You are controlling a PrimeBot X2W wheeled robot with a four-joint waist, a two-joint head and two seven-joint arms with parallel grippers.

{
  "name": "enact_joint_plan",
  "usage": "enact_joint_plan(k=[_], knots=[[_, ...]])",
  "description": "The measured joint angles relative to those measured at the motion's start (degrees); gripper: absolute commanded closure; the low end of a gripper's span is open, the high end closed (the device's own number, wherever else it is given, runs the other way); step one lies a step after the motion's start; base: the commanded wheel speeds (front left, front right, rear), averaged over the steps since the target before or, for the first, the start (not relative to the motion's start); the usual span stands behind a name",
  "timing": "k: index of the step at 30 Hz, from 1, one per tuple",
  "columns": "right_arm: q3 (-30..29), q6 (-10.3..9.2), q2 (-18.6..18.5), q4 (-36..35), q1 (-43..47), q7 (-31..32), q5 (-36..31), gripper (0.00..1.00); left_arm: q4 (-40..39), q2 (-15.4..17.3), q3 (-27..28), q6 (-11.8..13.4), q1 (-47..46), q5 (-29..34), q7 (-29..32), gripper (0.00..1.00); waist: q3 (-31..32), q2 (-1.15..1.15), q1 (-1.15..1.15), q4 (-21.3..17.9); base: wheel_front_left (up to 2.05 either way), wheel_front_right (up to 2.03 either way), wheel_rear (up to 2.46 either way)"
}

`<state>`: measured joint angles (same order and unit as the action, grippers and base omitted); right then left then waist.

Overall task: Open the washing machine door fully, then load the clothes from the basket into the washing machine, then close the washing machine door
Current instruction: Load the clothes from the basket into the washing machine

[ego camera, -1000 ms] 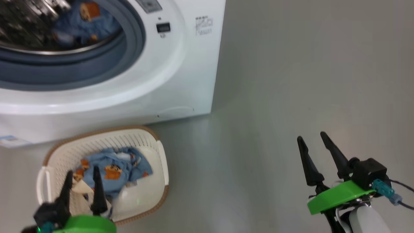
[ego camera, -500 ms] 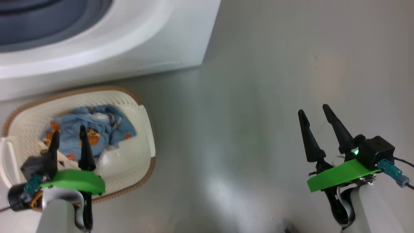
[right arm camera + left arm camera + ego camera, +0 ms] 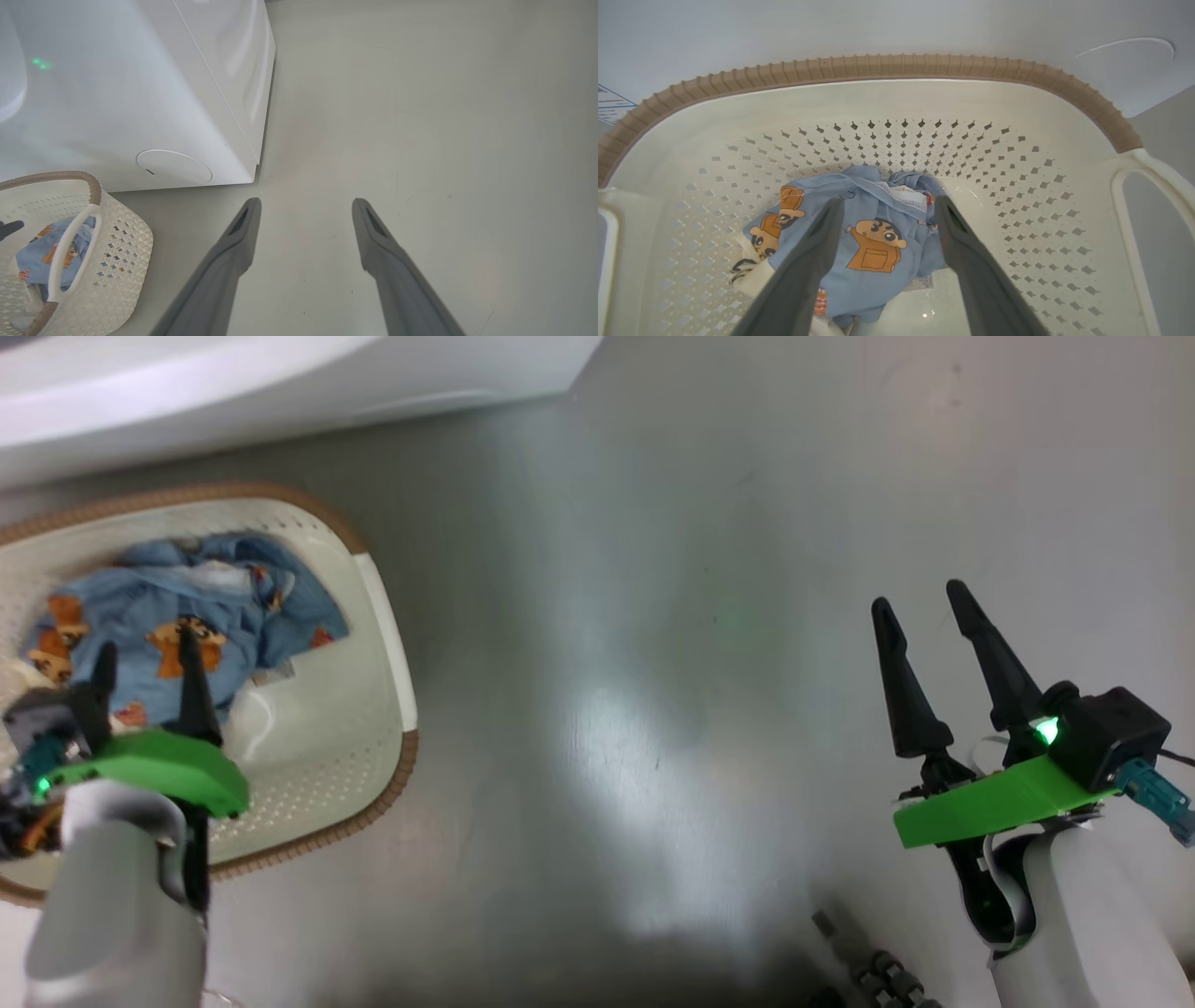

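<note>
Head view: the left gripper [image 3: 147, 642] hangs with jaws spread above the bear-print clothes [image 3: 233, 607] in the basket [image 3: 378, 607]. The right gripper [image 3: 919, 595], spread and empty, is over the floor [image 3: 653, 616].
Left wrist view: the clothes lie between the fingers.
Right wrist view: the washing machine [image 3: 140, 93] stands ahead-left.

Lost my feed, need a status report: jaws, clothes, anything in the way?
Left gripper: jaws open, aimed at the clothes in the basket, nothing gripped. Right gripper: jaws open, over the floor. No obstruction seen over the clothes.
</note>
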<state>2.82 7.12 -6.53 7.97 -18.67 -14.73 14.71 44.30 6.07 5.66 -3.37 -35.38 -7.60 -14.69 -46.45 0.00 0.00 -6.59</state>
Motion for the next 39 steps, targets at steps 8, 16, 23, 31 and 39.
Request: enact_joint_plan(k=[8,16,23,31,39], knots=[[0.1,0.00,0.4,-0.6,-0.6,0.0,0.1,0.00,9.0,4.3,-1.5,-0.4,-7.9,2.0,1.3,0.00,-4.8,0.00,0.00,-0.4,0.00,0.00,0.00],[0.2,0.00,0.7,-0.8,-1.6,0.0,0.4,0.00,15.3,6.6,-1.8,-1.1,-14.7,1.7,5.3,0.00,-8.3,0.00,0.00,-1.3,0.00,0.00,0.00],[0.2,0.00,0.8,-0.9,-1.6,0.0,0.4,0.00,19.4,7.0,-2.2,-2.0,-18.1,1.1,9.2,0.00,-9.5,0.00,0.00,-1.6,0.00,0.00,0.00],[0.1,0.00,0.6,-1.3,-1.6,0.0,0.4,0.00,23.0,7.8,-3.6,-1.4,-21.5,1.1,14.0,0.00,-10.5,0.00,0.00,-1.5,0.00,0.00,0.00],[-0.1,0.00,0.7,-2.1,-1.6,0.0,0.6,0.00,24.7,8.2,-5.7,-0.8,-24.4,1.7,16.3,0.00,-12.3,0.00,0.00,-1.9,0.00,0.00,0.00]])
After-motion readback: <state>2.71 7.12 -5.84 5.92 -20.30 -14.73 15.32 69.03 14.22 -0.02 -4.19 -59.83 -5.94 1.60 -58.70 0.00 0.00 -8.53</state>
